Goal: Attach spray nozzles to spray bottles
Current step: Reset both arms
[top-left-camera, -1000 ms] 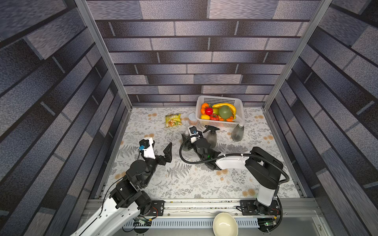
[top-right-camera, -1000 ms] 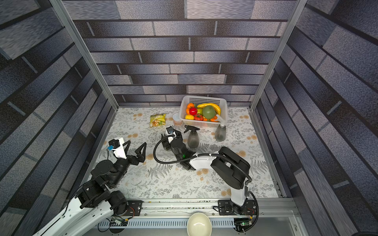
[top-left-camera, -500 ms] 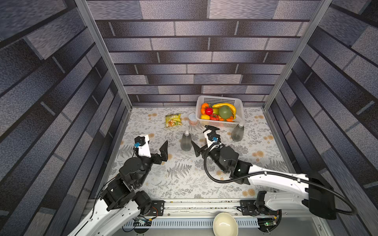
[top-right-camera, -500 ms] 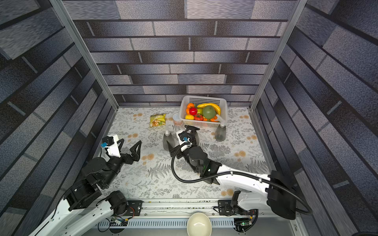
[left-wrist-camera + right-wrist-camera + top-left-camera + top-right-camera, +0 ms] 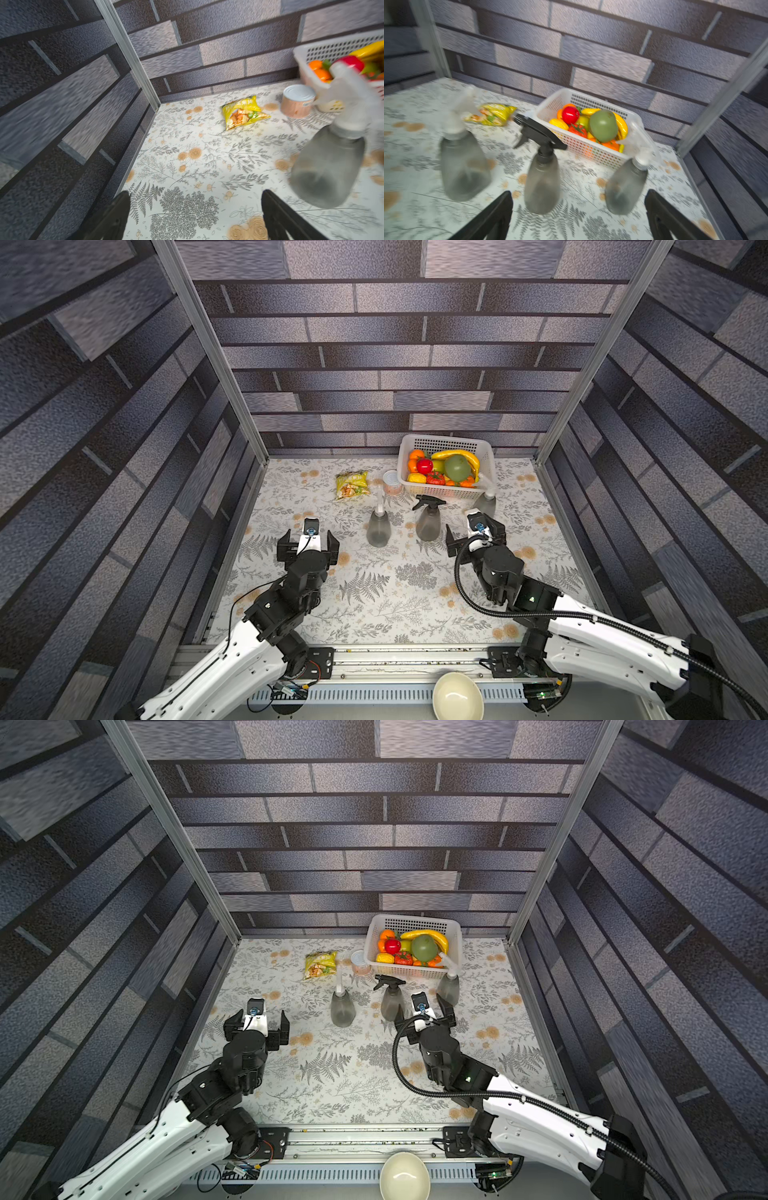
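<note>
Both top views are sharp and evenly lit from overhead: the floral desk (image 5: pixel 374 593) is bright, the grey brick-pattern walls (image 5: pixel 415 344) dimmer, shadows faint and soft, and straight lines stay straight toward the frame edges in a wide-angle view. Both wrist views are smeared by motion blur, so the spray bottles (image 5: pixel 542 182) and the fruit basket (image 5: pixel 591 149) look soft-edged and the walls streak. In the left wrist view the whitish nozzle (image 5: pixel 349 93) close to the lens is a pale, out-of-focus haze.
</note>
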`<state>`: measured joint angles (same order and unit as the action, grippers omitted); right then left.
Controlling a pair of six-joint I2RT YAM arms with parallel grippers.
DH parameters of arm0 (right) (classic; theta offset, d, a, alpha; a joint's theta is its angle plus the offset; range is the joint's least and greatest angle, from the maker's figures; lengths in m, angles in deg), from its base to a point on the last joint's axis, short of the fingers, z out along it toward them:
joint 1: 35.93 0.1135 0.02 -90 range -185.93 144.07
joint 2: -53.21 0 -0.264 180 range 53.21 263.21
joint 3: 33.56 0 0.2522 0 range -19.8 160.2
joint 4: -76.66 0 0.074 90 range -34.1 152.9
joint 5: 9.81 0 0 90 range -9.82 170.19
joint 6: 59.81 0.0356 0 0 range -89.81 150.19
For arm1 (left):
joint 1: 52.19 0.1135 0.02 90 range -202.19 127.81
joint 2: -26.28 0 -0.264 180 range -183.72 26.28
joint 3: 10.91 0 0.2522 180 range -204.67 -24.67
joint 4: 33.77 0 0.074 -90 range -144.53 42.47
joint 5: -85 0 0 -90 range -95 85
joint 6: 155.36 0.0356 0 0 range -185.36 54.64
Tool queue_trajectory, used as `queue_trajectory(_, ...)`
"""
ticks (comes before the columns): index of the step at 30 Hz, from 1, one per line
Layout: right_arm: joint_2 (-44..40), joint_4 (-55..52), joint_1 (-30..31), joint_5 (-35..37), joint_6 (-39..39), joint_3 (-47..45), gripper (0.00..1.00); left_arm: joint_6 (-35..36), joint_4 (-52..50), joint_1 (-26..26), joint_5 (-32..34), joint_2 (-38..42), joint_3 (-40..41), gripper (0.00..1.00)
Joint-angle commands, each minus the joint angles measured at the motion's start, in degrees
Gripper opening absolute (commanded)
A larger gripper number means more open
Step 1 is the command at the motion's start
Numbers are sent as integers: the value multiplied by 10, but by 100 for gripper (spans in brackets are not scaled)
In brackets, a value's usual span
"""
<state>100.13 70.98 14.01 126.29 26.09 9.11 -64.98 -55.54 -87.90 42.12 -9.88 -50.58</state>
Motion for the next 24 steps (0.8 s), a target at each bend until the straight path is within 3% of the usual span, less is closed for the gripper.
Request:
queue_trajectory(1, -24, -23, -104, -55, 71, -25, 100, -16, 153, 90, -48, -47, 29, 100)
queue_trajectory(6, 4, 174, -178, -67, -38, -124, 100, -25, 293, 231, -172, -158, 68, 100)
queue_trajectory(11, 60, 207, -283, -154, -46, -144, 100, -56, 453, 331, -272, -260, 131, 100)
queue_trajectory(15, 134, 311, -335, -212, -62, -164, 100, -88, 569, 389, -341, -312, 157, 100)
queue_trajectory(18, 222, 413, -364, -238, -60, -172, 100, -79, 689, 408, -380, -380, 167, 100)
queue_trajectory(24, 343, 567, -375, -263, -38, -168, 100, -40, 885, 384, -389, -566, 162, 100)
